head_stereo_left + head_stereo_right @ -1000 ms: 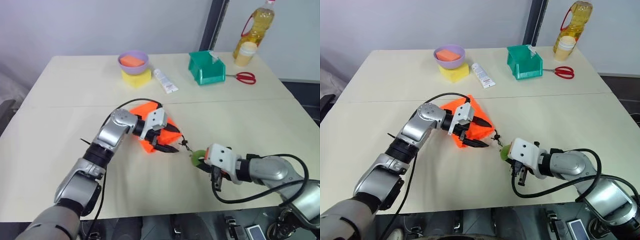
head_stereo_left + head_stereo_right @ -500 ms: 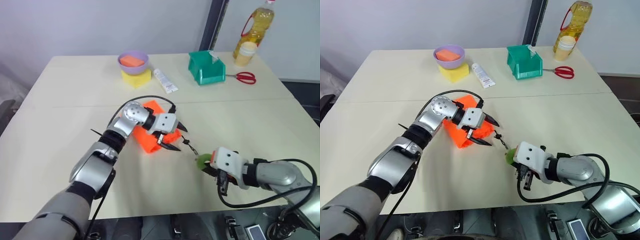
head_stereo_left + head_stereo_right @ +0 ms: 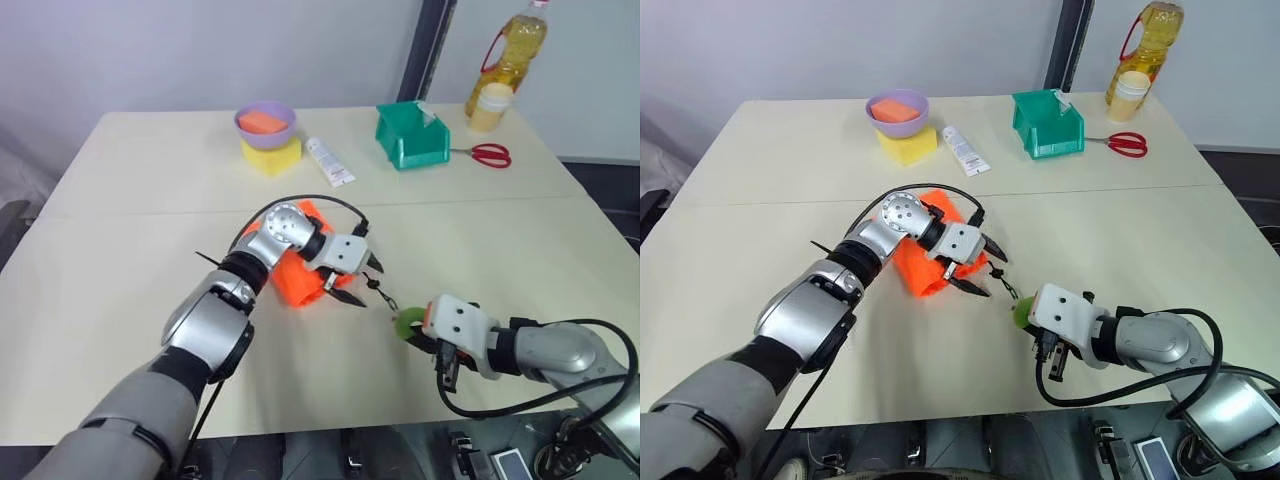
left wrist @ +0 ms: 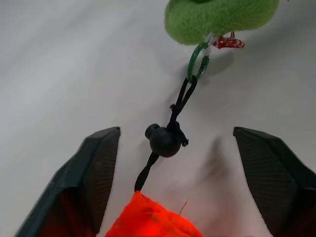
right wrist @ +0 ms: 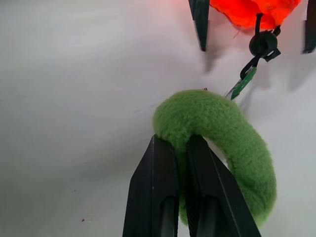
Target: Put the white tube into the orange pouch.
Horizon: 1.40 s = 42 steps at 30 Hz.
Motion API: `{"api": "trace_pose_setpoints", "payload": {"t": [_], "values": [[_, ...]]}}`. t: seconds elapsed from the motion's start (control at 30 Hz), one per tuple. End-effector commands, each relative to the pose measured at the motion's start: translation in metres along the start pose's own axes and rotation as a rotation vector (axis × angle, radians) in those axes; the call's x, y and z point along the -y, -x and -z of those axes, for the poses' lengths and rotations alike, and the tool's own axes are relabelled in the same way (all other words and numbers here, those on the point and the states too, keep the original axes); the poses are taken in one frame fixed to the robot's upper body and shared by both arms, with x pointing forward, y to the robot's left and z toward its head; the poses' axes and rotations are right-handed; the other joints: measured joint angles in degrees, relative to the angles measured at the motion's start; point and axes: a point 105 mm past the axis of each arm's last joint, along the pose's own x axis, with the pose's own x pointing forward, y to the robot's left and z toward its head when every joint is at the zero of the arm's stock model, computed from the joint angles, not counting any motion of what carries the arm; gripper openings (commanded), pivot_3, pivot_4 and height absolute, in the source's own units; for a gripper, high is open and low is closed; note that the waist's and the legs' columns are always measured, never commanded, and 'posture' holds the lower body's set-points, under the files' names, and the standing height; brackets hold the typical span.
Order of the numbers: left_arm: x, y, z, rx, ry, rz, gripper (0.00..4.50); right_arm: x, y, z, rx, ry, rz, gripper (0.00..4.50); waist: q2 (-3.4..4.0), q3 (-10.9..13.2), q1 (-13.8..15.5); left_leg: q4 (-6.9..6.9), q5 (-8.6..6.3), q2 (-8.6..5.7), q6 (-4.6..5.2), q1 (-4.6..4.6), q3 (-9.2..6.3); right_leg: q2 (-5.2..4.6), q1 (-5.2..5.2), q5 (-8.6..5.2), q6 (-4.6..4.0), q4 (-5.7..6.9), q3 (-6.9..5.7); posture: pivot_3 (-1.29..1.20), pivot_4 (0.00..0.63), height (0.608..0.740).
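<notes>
The orange pouch (image 3: 298, 282) lies bunched on the table's middle, partly under my left wrist. Its black cord (image 4: 183, 96) runs through a round black toggle (image 4: 164, 139) to a fuzzy green ring (image 3: 406, 325). My left gripper (image 3: 368, 284) is open at the pouch's cord end. Its fingers (image 4: 96, 168) stand on either side of the toggle, with the pouch's orange tip (image 4: 150, 219) between them. My right gripper (image 5: 180, 143) is shut on the rim of the green ring (image 5: 222, 128), near the table's front. The white tube is in view.
At the back stand a purple bowl (image 3: 266, 122) holding an orange block, on a yellow sponge (image 3: 272, 156). A flat white squeeze tube (image 3: 330, 162), a green bin (image 3: 412, 136), red scissors (image 3: 490, 154), an oil bottle (image 3: 518, 50) and a small jar (image 3: 490, 108) are also there.
My left gripper has slid right along the pouch toward the cord and rolled, and its jaws have narrowed a little. The right gripper stays shut on the green ring.
</notes>
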Motion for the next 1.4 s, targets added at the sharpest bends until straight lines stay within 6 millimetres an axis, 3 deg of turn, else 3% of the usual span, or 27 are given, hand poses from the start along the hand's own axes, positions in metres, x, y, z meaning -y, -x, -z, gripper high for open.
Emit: {"api": "trace_pose_setpoints", "payload": {"t": [0.03, 0.1, 0.53, 0.63, 0.77, 1.13, 1.4], "values": [[-0.008, 0.003, -0.007, 0.008, -0.011, -0.009, 2.11, 0.002, 0.004, -0.011, 0.031, 0.047, 0.029, 0.00, 0.00, 0.0, 0.0, 0.00, 0.00, 0.00, 0.00, 0.00, 0.00, 0.00, 0.00, 0.00, 0.00, 0.00, 0.00, 0.00, 0.150, 0.731], [-0.009, 0.003, -0.006, 0.006, -0.001, -0.013, 1.22, 0.002, 0.004, -0.012, 0.033, 0.048, 0.029, 0.00, 0.00, 0.0, 0.0, 0.00, 0.00, 0.00, 0.00, 0.00, -0.01, 0.00, 0.00, 0.00, 0.00, 0.00, 0.00, 0.00, 0.150, 0.731], [-0.012, 0.005, -0.007, -0.003, 0.019, 0.000, 1.22, 0.002, 0.001, -0.019, 0.055, 0.065, 0.025, 0.00, 0.00, 0.0, 0.0, 0.00, 0.00, -0.01, 0.00, 0.00, -0.02, 0.00, 0.01, 0.00, 0.00, 0.00, 0.00, 0.00, 0.150, 0.731], [-0.013, 0.009, -0.008, 0.007, 0.033, -0.014, 2.02, 0.002, -0.001, -0.021, 0.061, 0.068, 0.026, 0.00, 0.00, 0.0, -0.1, 0.01, 0.00, -0.01, 0.00, 0.00, -0.02, 0.00, 0.01, 0.00, 0.00, 0.01, 0.00, 0.00, 0.150, 0.731], [-0.016, 0.018, -0.002, 0.000, 0.042, -0.075, 3.99, 0.006, -0.003, -0.023, 0.077, 0.058, 0.045, 0.00, 0.00, 0.0, -0.1, 0.01, 0.00, -0.01, 0.00, 0.00, -0.04, 0.00, 0.01, 0.01, 0.01, 0.02, 0.00, 0.00, 0.150, 0.731], [-0.016, 0.039, 0.008, 0.045, 0.128, -0.198, 3.99, 0.010, -0.005, -0.039, 0.163, 0.055, 0.049, 0.00, 0.00, 0.0, 0.0, 0.12, 0.00, -0.01, 0.00, 0.00, -0.03, 0.00, 0.01, 0.01, 0.02, 0.14, -0.01, 0.00, 0.150, 0.731], [-0.007, 0.045, 0.005, 0.087, 0.135, -0.213, 3.99, -0.014, -0.006, -0.053, 0.219, 0.057, -0.074, 0.00, 0.01, 0.0, 0.0, 0.35, -0.02, 0.01, 0.03, 0.01, -0.06, 0.00, 0.01, 0.00, 0.02, 0.37, -0.01, 0.00, 0.150, 0.731]]}}
